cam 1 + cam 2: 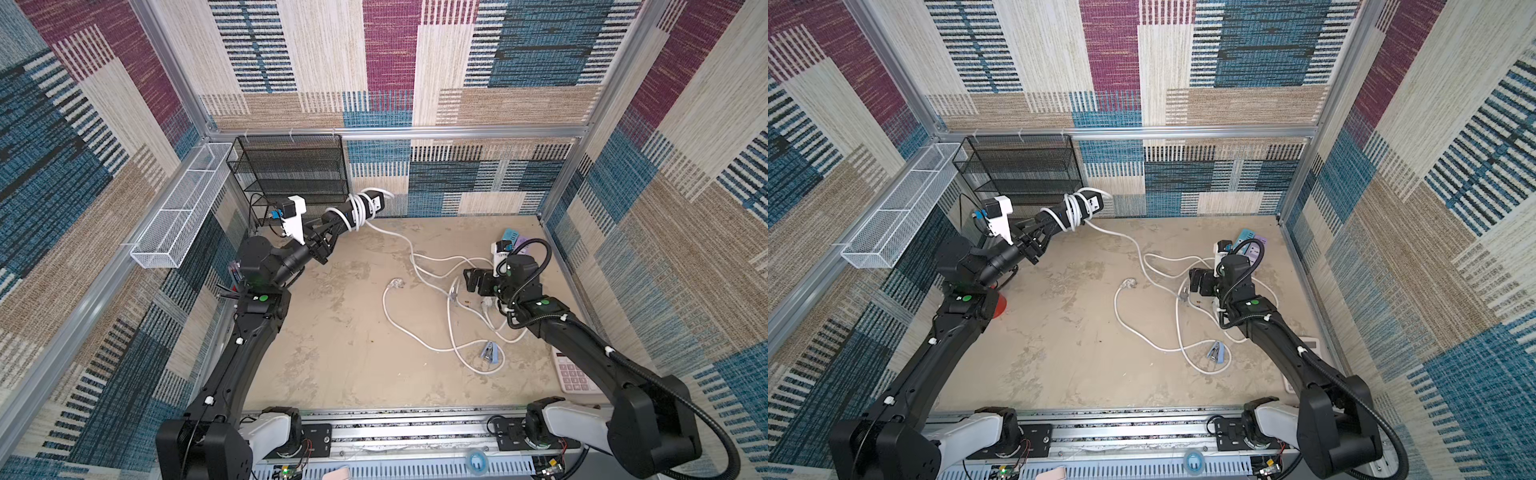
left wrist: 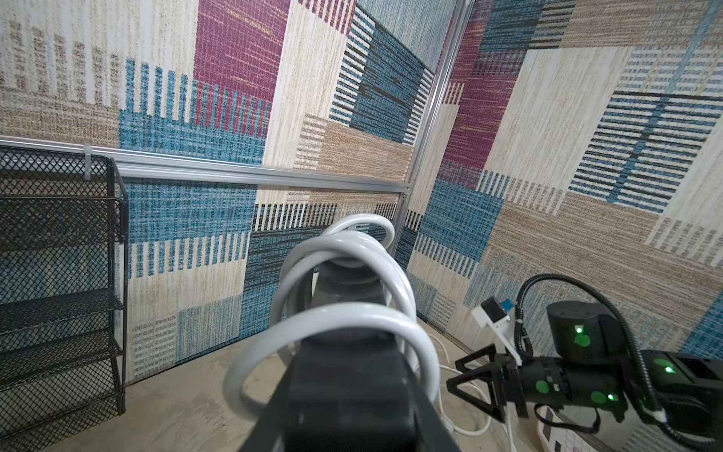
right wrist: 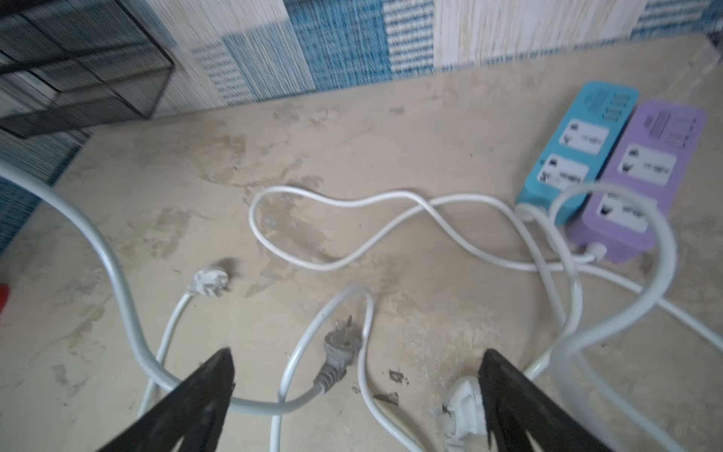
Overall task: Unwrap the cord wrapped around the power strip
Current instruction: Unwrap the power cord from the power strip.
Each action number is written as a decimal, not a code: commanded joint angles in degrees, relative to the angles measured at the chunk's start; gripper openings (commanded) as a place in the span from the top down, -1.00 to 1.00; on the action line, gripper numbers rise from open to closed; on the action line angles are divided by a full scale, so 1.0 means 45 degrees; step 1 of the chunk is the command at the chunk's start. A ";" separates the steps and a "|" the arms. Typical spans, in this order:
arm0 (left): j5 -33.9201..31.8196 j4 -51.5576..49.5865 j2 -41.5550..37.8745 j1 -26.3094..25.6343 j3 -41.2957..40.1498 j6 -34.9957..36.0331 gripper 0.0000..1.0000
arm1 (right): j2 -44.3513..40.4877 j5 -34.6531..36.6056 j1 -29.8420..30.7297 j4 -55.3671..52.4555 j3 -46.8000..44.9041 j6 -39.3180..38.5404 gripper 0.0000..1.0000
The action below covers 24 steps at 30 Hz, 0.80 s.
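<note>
A black power strip [image 1: 368, 203] [image 1: 1088, 204] is held up in the air at the back left, beside the mesh rack. My left gripper [image 1: 338, 222] [image 1: 1048, 226] [image 2: 348, 391] is shut on its near end. Several loose turns of white cord [image 1: 356, 210] [image 2: 340, 317] ring the power strip [image 2: 344, 281]. The cord's free length drops to the table [image 1: 399, 237] and runs right. Its grey plug [image 3: 340, 348] lies on the table between the fingers of my right gripper [image 3: 358, 356] [image 1: 471, 280] [image 1: 1196, 280], which is open and holds nothing.
Blue [image 3: 575, 148] and purple [image 3: 641, 176] power strips lie at the back right, their white cords tangled over the table with two white plugs [image 3: 207, 280] [image 3: 465, 407]. A black mesh rack [image 1: 291, 170], a white wire basket [image 1: 183, 208], a blue clip [image 1: 488, 351] and a calculator [image 1: 575, 374] stand around.
</note>
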 commanded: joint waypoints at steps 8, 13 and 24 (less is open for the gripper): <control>0.1030 0.1802 0.0249 -0.0002 0.0452 -0.0971 1.00 | -0.0400 -0.7064 0.0018 0.4083 0.1112 -0.1499 -0.97; 0.1546 0.2189 0.0426 -0.0018 0.0647 -0.1482 1.00 | 0.0898 -0.9925 0.0233 0.6966 0.1560 -0.1717 -0.97; 0.2110 0.2590 0.0642 -0.0037 0.0808 -0.2017 1.00 | 0.4920 -1.0982 0.2130 0.6236 0.5581 -0.3596 -0.96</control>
